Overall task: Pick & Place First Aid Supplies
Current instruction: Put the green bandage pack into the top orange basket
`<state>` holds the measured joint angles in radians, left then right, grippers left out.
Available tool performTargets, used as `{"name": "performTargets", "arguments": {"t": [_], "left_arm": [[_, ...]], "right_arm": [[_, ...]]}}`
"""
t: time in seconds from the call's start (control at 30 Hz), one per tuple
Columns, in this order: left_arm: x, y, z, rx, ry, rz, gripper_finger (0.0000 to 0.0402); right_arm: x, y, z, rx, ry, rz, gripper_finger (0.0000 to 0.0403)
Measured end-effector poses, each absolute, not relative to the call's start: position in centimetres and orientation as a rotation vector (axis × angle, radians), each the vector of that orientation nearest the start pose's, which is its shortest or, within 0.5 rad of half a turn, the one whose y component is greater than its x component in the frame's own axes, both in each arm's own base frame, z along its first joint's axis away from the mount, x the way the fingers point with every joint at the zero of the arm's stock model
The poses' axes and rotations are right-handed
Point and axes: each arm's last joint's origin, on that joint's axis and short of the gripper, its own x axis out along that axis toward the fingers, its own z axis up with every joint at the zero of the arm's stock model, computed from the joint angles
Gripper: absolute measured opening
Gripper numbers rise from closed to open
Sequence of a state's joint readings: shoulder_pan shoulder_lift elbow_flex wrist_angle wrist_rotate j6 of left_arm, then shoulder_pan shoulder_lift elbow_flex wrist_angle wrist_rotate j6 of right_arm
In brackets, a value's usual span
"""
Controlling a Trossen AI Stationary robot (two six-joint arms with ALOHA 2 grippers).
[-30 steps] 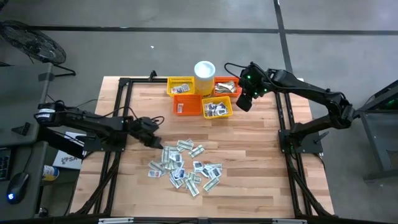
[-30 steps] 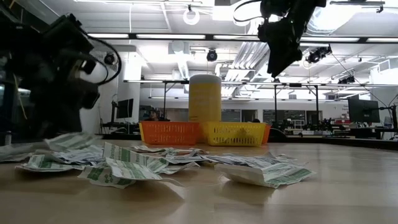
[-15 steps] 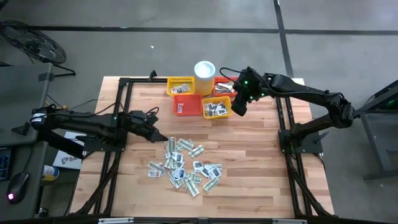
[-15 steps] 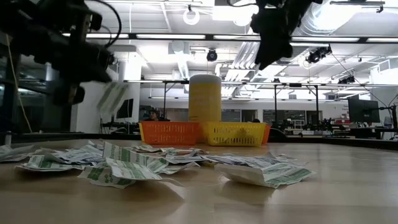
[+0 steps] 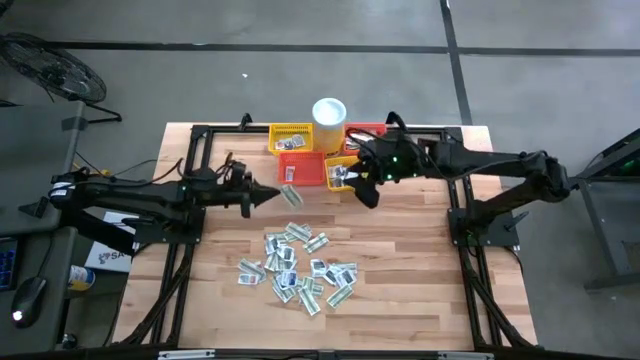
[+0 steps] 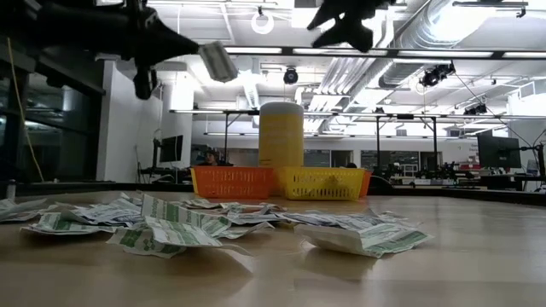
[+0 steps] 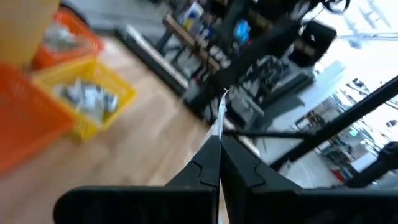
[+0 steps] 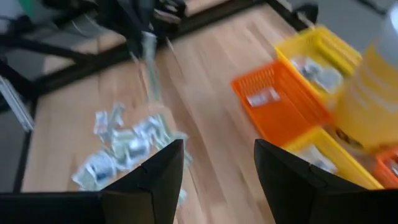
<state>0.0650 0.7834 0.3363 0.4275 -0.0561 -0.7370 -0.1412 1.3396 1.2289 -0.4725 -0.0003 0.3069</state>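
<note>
green-white sachets [image 5: 298, 262], yellow & orange baskets [image 5: 311, 160]

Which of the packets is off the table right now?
Only the packet pinched in the left gripper, lifted near the orange basket. All the others lie in the pile on the table or in the baskets.

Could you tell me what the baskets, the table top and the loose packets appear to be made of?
The baskets, such as the orange basket, look like moulded plastic: bright colour and open mesh walls. The table top looks like wood, with pale planks and visible seams. The packets seem to be paper or foil sachets, thin, creased and printed; which of the two I cannot tell.
</note>
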Motion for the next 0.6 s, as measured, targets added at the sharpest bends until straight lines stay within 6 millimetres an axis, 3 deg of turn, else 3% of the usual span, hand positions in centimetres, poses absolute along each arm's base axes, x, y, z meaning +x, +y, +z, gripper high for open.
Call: {"name": "performTargets", "arguments": {"t": [0.23,0.6], "left_arm": [[17.5,1.3,25.1,-0.591,-0.167,0.085,0.0000],[17.4,1.2,25.9,-0.522,-0.241,0.041,0.0000]], "right_arm": [[30.5,-1.4,34.9,0.245,0.391,-0.228,0.0190],[35.6,0.0,32.7,0.131,0.225,-0.191,0.0190]]}}
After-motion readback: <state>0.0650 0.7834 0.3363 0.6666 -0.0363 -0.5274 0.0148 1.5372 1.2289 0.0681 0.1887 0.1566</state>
